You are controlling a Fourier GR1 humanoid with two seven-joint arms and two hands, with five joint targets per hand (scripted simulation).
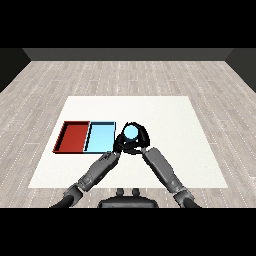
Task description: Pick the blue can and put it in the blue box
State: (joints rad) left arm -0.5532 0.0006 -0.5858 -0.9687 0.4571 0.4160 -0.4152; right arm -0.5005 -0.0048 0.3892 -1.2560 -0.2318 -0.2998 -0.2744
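Head view: right hand (136, 141) curled around blue can (131, 132), held upright just right of light blue tray (100, 149), likely for carrying across. Left hand (118, 146) beside it, finger state unclear. Red tray (72, 150) adjoining at left. No readable labels anywhere.

Blue can (131, 132) sat just right of light blue tray (100, 137), right hand (140, 137) curled round it. Left hand (119, 145) crowded the gap at tray's right wall. Red tray (72, 136) adjoined on far side. White table (175, 130) lay bare to the right and beyond
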